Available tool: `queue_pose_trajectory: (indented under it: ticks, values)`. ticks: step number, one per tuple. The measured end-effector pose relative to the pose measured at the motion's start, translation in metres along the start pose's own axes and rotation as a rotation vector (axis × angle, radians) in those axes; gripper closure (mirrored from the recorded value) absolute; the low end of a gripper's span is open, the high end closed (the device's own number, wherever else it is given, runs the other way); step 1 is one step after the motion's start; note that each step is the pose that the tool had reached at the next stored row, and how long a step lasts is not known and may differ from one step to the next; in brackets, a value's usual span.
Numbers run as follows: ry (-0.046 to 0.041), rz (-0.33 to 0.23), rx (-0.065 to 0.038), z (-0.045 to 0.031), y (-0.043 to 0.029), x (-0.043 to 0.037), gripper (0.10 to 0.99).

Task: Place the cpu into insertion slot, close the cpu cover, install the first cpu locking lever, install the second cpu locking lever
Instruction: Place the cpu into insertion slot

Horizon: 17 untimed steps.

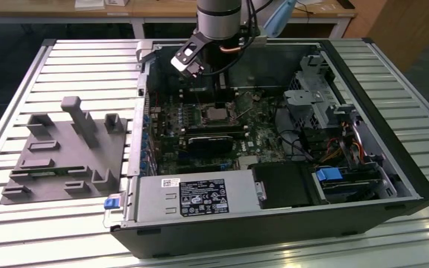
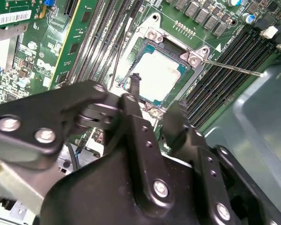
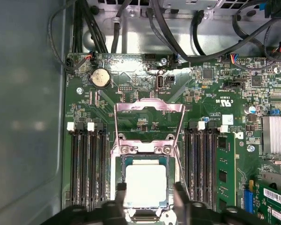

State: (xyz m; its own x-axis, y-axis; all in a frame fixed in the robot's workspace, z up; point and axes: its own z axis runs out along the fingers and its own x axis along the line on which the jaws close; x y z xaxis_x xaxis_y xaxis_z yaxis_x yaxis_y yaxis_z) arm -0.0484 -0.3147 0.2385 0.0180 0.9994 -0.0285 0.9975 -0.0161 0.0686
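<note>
Cpu (image 3: 145, 180) seated in insertion slot (image 3: 145, 160), between tips of hand (image 3: 150, 187); hand wide, empty.

Exterior view high, far; both wrist views close over cpu (image 3: 146, 185).

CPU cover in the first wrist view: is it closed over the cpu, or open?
Open. The cpu cover is swung back beyond its hinge, and the metal top of the cpu lies bare, no frame over it.
</note>
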Motion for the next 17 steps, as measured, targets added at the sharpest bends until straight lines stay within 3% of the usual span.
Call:
queue_pose_trajectory:
  ticks: [2,3,5,6,8,9,10,17]
  values:
    - [0.0000,0.000,0.000,0.0000,0.0000,0.0000,0.667]
    - [0.0000,0.000,0.000,0.0000,0.0000,0.0000,0.667]
    - [0.0000,0.000,0.000,0.0000,0.0000,0.0000,0.784]
    - [0.0000,0.000,0.000,0.0000,0.0000,0.0000,0.784]
    - [0.0000,0.000,0.000,0.0000,0.0000,0.0000,0.902]
    - [0.0000,0.000,0.000,0.0000,0.0000,0.0000,0.902]
    - [0.0000,0.000,0.000,0.0000,0.0000,0.0000,0.961]
    - [-0.0003,0.000,0.000,-0.0008,0.0000,-0.0001,0.984]
